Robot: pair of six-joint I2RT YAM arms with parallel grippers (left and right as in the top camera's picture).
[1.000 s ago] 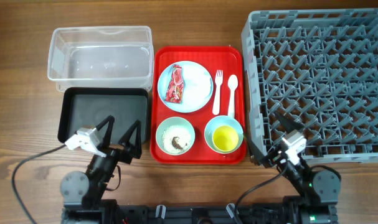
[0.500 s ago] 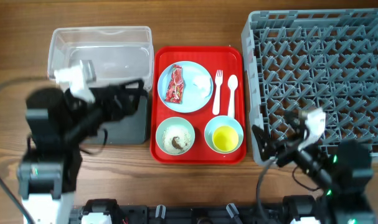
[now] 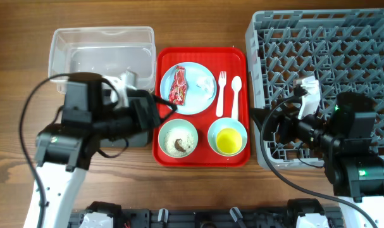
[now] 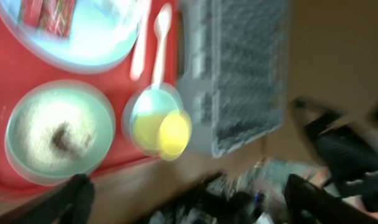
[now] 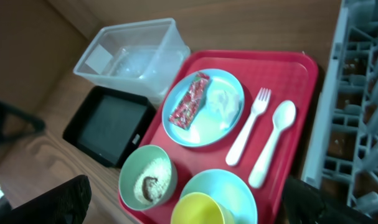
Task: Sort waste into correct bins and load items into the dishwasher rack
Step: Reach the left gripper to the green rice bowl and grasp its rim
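A light-blue plate (image 3: 193, 100) on the red tray holds a red wrapper (image 3: 178, 85) and a white tissue (image 3: 206, 84). A white fork (image 3: 221, 92) and spoon (image 3: 235, 95) lie beside it. The mint bowl (image 3: 178, 139) holds rice grains and a brown scrap. The yellow cup (image 3: 229, 140) sits in the light-blue bowl (image 3: 238, 126). My left gripper (image 3: 161, 111) is open and empty at the tray's left edge. My right gripper (image 3: 267, 126) is open and empty at the grey rack's (image 3: 331, 57) left side. The right wrist view shows the wrapper (image 5: 190, 99) and mint bowl (image 5: 148, 180).
The clear tub (image 3: 100, 54) stands at the back left. The black tray (image 3: 133, 138) in front of it is mostly hidden under my left arm, and shows in the right wrist view (image 5: 111, 124). The flat red tray (image 3: 201, 57) lies between the bins and the rack.
Both arms have risen from the table's front edge. The left swung over the black tray toward the red tray. The right moved up to the rack's left side.
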